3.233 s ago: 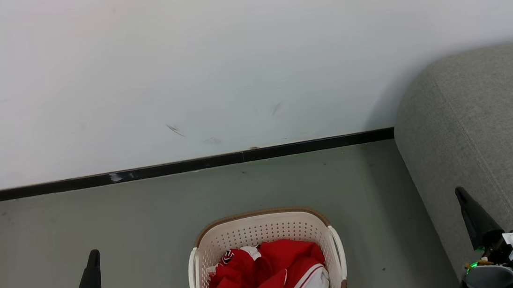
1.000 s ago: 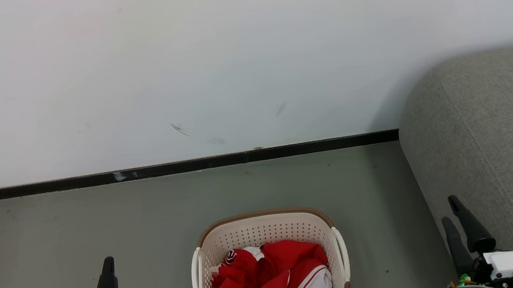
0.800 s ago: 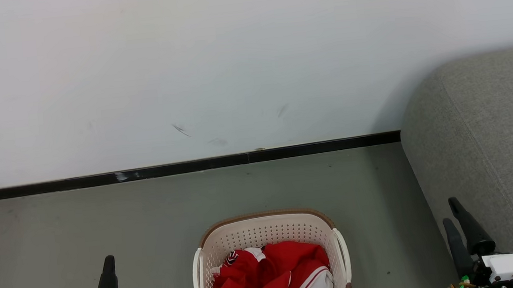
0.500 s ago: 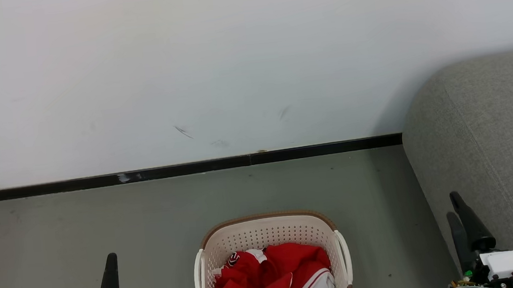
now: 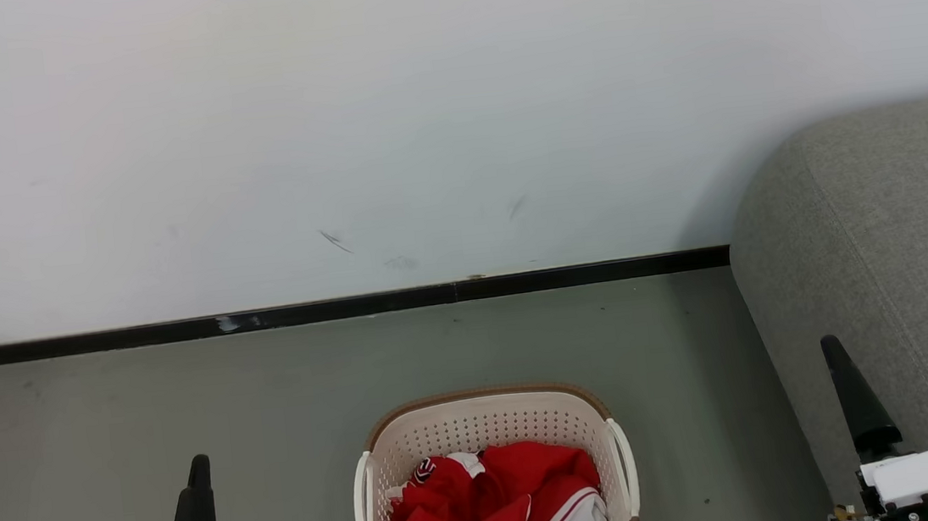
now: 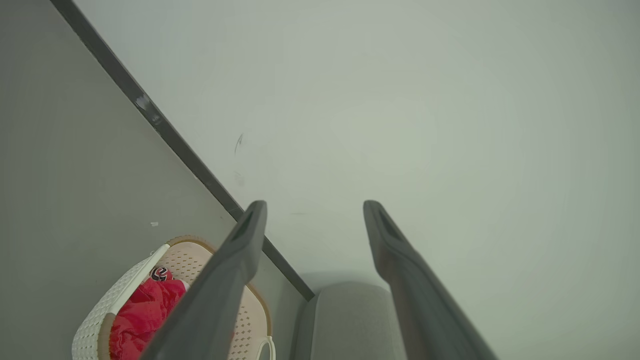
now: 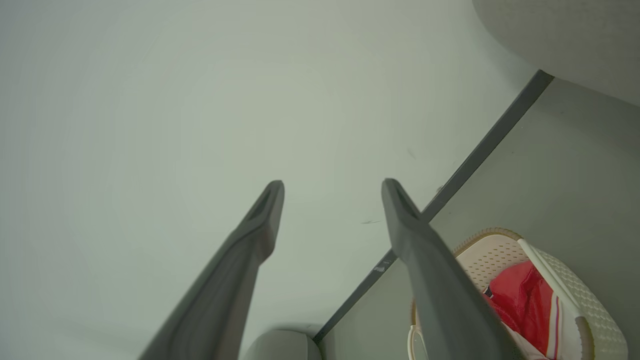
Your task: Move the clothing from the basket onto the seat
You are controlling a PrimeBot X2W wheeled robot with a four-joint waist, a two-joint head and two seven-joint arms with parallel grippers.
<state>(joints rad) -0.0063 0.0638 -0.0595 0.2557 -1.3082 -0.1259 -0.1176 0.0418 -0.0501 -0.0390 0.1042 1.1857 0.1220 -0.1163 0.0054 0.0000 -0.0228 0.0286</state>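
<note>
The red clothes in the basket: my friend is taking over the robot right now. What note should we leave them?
Left gripper: open, empty.
Right gripper: open, empty.
Things: the red-and-white basketball jersey and shorts lie crumpled inside the oval cream perforated plastic basket on the grey floor. The large grey fabric sofa seat stands to the basket's right.
Done: nothing moved yet.
Left: grab the clothing, lift it out, lay it on the seat.
</note>
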